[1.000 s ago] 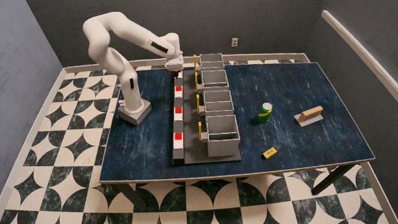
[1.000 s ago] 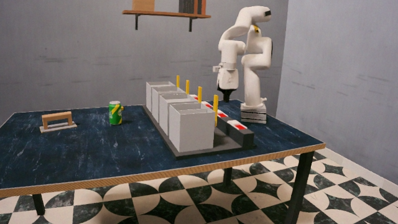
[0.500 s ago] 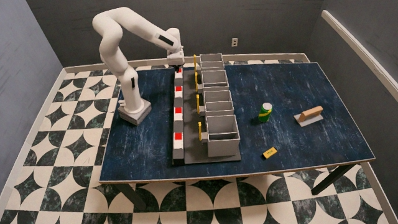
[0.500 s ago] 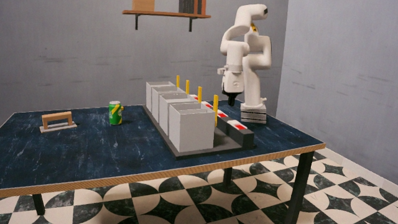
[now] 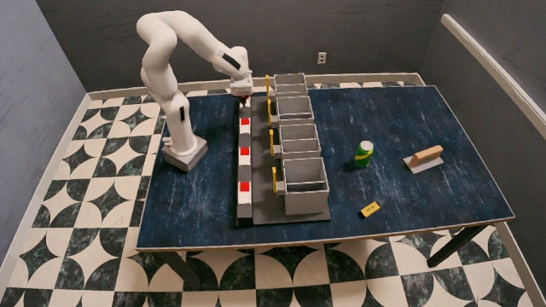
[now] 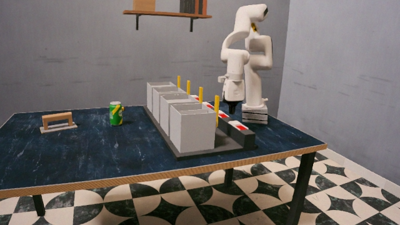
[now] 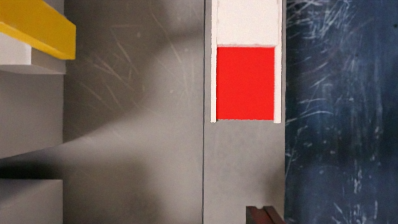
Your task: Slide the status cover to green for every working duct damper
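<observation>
The table (image 5: 384,119) (image 6: 94,156) (image 7: 345,150) spreads beneath the pincer (image 5: 244,103) (image 6: 232,112) (image 7: 262,215), and the arm (image 5: 159,72) (image 6: 254,81) reaches over from its base side. Four duct dampers (image 5: 306,200) (image 6: 197,134) (image 7: 30,200) stand in a row across from the pincer, on the side away from the base, their yellow levers (image 5: 274,179) (image 6: 216,110) (image 7: 40,25) turned towards it. The slider strip (image 5: 245,211) (image 6: 249,140) (image 7: 240,150) runs under the pincer, its long axis parallel to the damper row. The pincer is clenched with nothing in it, above the strip between the end slider's cover (image 6: 234,123) and the neighbouring slider. That end slider's red window (image 5: 247,98) (image 6: 240,127) lies beyond its cover from the pincer, so a push outward along the strip would cover the red, if its damper proves sound. The neighbour's red window (image 5: 245,122) (image 6: 222,115) (image 7: 245,82) faces the pincer, its cover on the far side; reaching that one's pushing end would mean passing over it first

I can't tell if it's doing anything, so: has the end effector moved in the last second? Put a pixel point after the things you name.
Yes, downward: in the exterior view, the end effector (image 5: 243,103) (image 6: 231,112) (image 7: 264,214) now reaches lower against the grey base block (image 5: 197,157) (image 6: 263,118).
</observation>
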